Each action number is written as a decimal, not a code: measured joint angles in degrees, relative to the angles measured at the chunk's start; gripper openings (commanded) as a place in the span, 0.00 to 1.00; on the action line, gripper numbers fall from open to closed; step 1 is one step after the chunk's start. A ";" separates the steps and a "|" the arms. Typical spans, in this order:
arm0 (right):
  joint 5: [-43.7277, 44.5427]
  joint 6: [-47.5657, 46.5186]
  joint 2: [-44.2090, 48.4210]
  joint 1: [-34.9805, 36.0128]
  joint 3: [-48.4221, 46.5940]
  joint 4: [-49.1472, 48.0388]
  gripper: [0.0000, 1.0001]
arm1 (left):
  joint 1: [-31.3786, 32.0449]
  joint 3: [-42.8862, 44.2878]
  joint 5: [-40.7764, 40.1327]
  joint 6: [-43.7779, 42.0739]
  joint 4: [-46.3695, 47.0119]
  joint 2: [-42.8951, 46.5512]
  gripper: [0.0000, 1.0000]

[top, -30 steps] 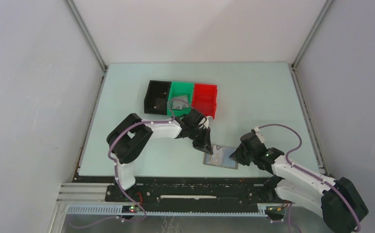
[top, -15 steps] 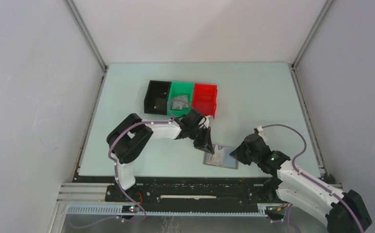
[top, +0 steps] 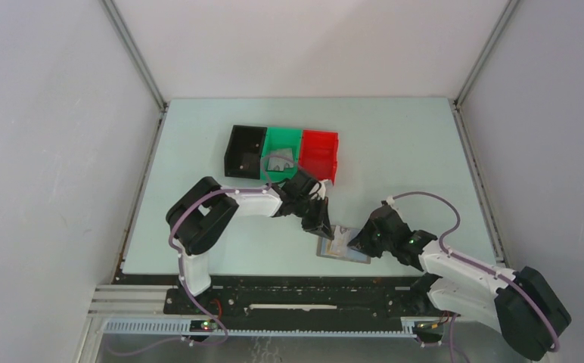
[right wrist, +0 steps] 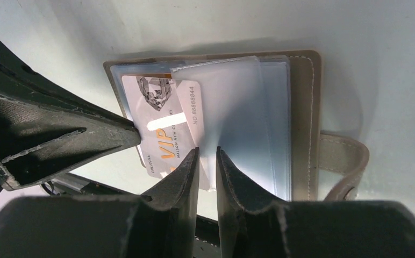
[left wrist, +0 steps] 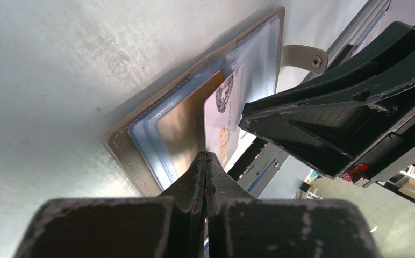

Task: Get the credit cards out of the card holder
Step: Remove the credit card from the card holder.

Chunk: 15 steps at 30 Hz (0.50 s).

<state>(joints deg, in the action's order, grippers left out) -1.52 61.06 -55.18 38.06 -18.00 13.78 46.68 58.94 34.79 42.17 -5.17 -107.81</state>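
Observation:
The card holder (top: 345,246) lies open near the table's front edge, with its taupe cover (right wrist: 302,107) and blue-grey clear pockets (left wrist: 146,140) showing. A grey credit card (right wrist: 165,126) printed VIP sticks partway out of a pocket. My left gripper (left wrist: 205,157) is shut on that card's (left wrist: 224,121) edge. A tan-orange card (left wrist: 181,126) sits in the pocket beside it. My right gripper (right wrist: 207,153) stands over the holder's right half, its jaws a narrow gap apart at the clear sleeve's (right wrist: 237,107) left edge. From above, both grippers (top: 321,225) (top: 361,243) meet over the holder.
Black (top: 244,150), green (top: 281,153) and red (top: 319,155) bins stand in a row behind the left gripper; the green one holds a grey item (top: 278,160). The holder's closing tab (right wrist: 345,161) points right. The table's front edge and rail (top: 289,281) lie just below the holder.
The right gripper has moved left, onto the card holder's right half. The left gripper's jaws have closed fully at the card; its arm has stayed put.

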 measured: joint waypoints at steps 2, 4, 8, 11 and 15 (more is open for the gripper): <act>-0.35 -0.02 -1.29 0.07 0.00 -1.16 0.26 | 0.00 0.00 0.00 0.00 0.00 0.00 0.10; -0.59 -0.02 -2.36 0.11 0.00 -2.10 0.26 | 0.00 0.00 0.02 0.07 0.00 0.00 0.22; -1.14 -0.02 -3.72 0.20 0.00 -3.63 0.27 | 0.00 0.00 0.22 0.42 0.07 0.00 0.31; -1.53 -0.02 -4.26 0.20 0.00 -4.46 0.27 | 0.00 0.00 0.44 0.48 0.17 0.00 0.31; -1.81 -0.02 -4.74 0.22 0.00 -5.16 0.27 | 0.00 0.00 0.57 0.50 0.44 0.00 0.27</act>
<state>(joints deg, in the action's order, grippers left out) -3.33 61.04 -59.92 38.28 -18.00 8.62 46.68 58.94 35.35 42.68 -4.73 -107.81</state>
